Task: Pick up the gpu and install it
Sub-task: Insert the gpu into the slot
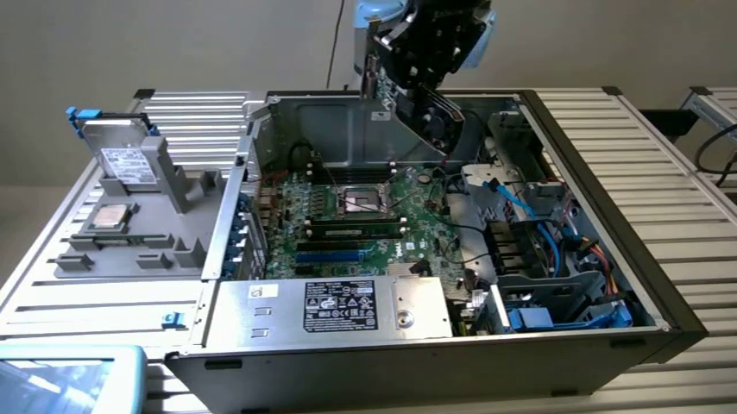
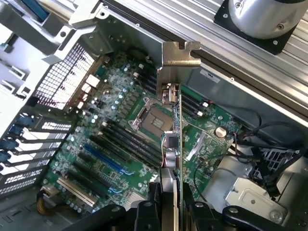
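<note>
The gpu (image 1: 429,110) hangs tilted above the back of the open computer case (image 1: 599,259), black shroud with its fan facing the exterior view's right, metal bracket toward the left. My gripper (image 1: 447,33) is shut on its upper edge. In the wrist view the gpu (image 2: 172,139) is edge-on, its silver bracket (image 2: 179,57) at the far end, and my gripper (image 2: 169,214) clamps it between two black fingers (image 2: 144,215). Below it lies the green motherboard (image 2: 120,130) with blue and black expansion slots (image 2: 103,161). The card is well above the board, touching nothing.
A grey fixture (image 1: 138,233) left of the case holds a silver hard drive (image 1: 124,159) upright and a CPU (image 1: 112,216). Inside the case are the power supply (image 1: 345,306), a drive cage with blue cables (image 1: 541,259), and installed RAM (image 1: 355,231). The arm's base (image 2: 264,17) stands beyond the case.
</note>
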### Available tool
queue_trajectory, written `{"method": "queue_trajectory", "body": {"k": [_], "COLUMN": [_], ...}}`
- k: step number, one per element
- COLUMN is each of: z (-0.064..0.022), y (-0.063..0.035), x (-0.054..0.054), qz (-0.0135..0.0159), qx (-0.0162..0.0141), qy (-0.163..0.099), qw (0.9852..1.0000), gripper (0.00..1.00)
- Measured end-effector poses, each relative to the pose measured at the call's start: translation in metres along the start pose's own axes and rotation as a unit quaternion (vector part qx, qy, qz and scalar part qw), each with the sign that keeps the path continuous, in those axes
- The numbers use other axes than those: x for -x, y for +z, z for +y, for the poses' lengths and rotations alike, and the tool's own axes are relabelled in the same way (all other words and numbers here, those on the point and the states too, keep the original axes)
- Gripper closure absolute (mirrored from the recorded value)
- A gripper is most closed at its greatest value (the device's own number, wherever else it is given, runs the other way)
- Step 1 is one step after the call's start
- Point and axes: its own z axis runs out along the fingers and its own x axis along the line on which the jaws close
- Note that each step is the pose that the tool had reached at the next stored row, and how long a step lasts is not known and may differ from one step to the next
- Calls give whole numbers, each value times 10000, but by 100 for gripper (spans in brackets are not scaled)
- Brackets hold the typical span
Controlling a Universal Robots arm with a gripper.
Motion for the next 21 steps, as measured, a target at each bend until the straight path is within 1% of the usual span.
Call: {"method": "queue_trajectory", "body": {"k": [2, 5, 8, 10, 13, 16, 19, 21], "z": [0, 0, 0, 0, 0, -1, -1, -1], "y": [1, 2, 2, 2, 3, 5, 6, 7], "x": [0, 0, 0, 0, 0, 0, 0, 1], "qz": [20, 49, 78, 98, 127, 155, 184, 202], "qx": [-8, -20, -31, -39, -51, -63, -75, -84], "qy": [-184, -455, -725, -903, -1178, -1444, -1713, -1892], "qw": [9998, 9990, 9973, 9959, 9929, 9894, 9850, 9817], "gripper": [72, 72, 72, 72, 72, 72, 72, 72]}}
